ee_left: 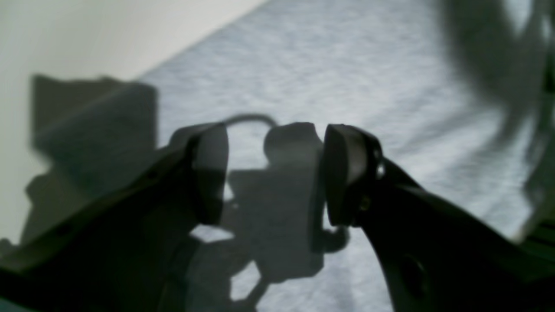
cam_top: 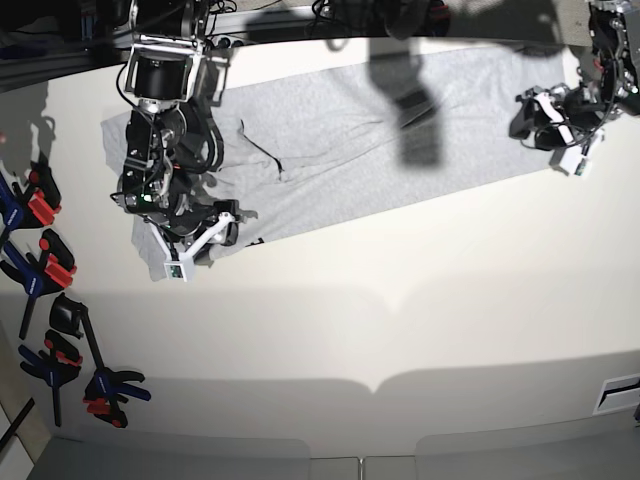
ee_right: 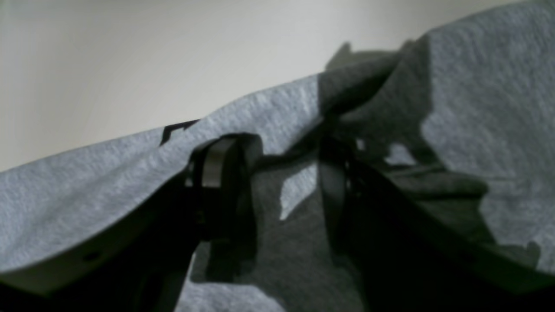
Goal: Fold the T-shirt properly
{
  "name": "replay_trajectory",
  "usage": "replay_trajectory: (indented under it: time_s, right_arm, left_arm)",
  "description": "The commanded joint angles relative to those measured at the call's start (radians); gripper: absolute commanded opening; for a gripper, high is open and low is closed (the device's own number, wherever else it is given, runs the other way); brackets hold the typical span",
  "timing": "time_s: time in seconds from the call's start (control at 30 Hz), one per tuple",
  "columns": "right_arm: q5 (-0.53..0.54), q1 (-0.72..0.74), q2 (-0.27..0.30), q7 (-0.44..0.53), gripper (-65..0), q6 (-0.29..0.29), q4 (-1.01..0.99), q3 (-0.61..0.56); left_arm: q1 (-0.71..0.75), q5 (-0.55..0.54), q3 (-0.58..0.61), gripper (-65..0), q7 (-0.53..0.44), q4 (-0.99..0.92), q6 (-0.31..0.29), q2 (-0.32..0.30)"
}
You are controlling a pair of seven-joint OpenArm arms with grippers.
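Note:
The light grey T-shirt [cam_top: 340, 150] lies as a long strip across the back of the white table [cam_top: 400, 300]. My right gripper [cam_top: 205, 243] is at the strip's left end. In the right wrist view it [ee_right: 277, 186] is open, low over wrinkled cloth [ee_right: 485, 95], with a raised fold just beyond the fingers. A bit of black lettering [ee_right: 177, 127] shows at the cloth's edge. My left gripper [cam_top: 540, 125] is at the strip's right end. In the left wrist view it [ee_left: 275, 173] is open and empty over flat cloth [ee_left: 347, 73] near its edge.
Several black clamps with red and blue grips [cam_top: 45, 265] lie along the table's left edge, and one more [cam_top: 110, 387] sits lower left. Dark arm shadows [cam_top: 415, 120] fall across the shirt's middle. Bare tabletop stretches in front of the shirt.

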Motion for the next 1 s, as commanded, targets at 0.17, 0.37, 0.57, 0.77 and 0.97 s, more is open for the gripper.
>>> replay_trajectory:
  time_s: [0.17,0.37,0.57,0.77,0.97]
  right_arm:
    - [-0.014,0.051,0.010,0.026,-36.0,-0.011,0.007,0.005]
    - [-0.013,0.131,0.010,-0.033,-36.0,-0.011,0.007,0.005]
    - [-0.012,0.169,0.011,-0.056,-36.0,0.096,0.037,0.005]
    - [-0.013,0.166,0.011,-0.098,-36.0,0.102,0.124,0.005]
    - [-0.017,0.161,0.011,-0.119,-36.0,0.107,0.138,0.005]
  left_arm:
    - [-0.060,0.047,-0.006,-32.0,-0.042,0.010,0.010,-0.022]
    - [-0.135,0.047,-0.006,-32.0,-0.002,0.009,0.027,-0.010]
    - [-0.139,-0.109,-0.006,-34.6,0.140,0.014,0.027,-0.010]
    - [-0.111,-0.147,-0.006,-36.0,0.143,0.112,0.106,-0.010]
    - [0.003,-0.072,-0.006,-36.0,0.050,0.180,0.314,0.021]
